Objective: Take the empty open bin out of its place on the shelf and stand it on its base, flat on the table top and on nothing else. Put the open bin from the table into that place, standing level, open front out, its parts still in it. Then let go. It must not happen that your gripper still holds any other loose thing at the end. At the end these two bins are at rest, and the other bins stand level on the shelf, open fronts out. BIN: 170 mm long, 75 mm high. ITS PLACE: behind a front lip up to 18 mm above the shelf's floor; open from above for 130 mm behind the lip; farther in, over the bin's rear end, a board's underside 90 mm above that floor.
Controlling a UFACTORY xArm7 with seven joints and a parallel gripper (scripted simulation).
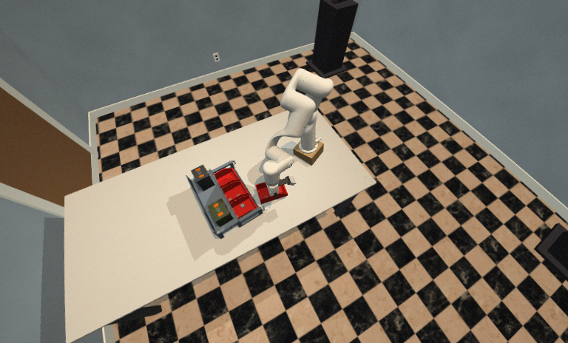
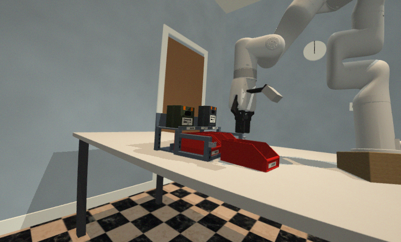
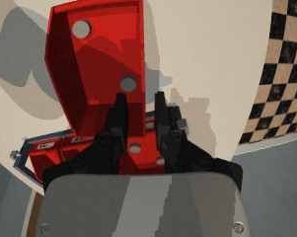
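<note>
Straddling the red plastic open-front bin's (image 2: 249, 154) side wall squarely, the partly spread, empty black gripper (image 2: 243, 129) should pinch firmly.

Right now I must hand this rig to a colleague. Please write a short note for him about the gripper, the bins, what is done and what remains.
Gripper: fingers set to a narrow gap, holding nothing. It hovers over the rear end of the table bin.
Table bin: stands on the table in front of the shelf, with round parts inside.
Shelf: three red bins sit in the lower row. I cannot tell which one is empty.
Done: nothing yet.
Left: take the empty bin out, stand it on the table, put the table bin in its place, let go.
</note>
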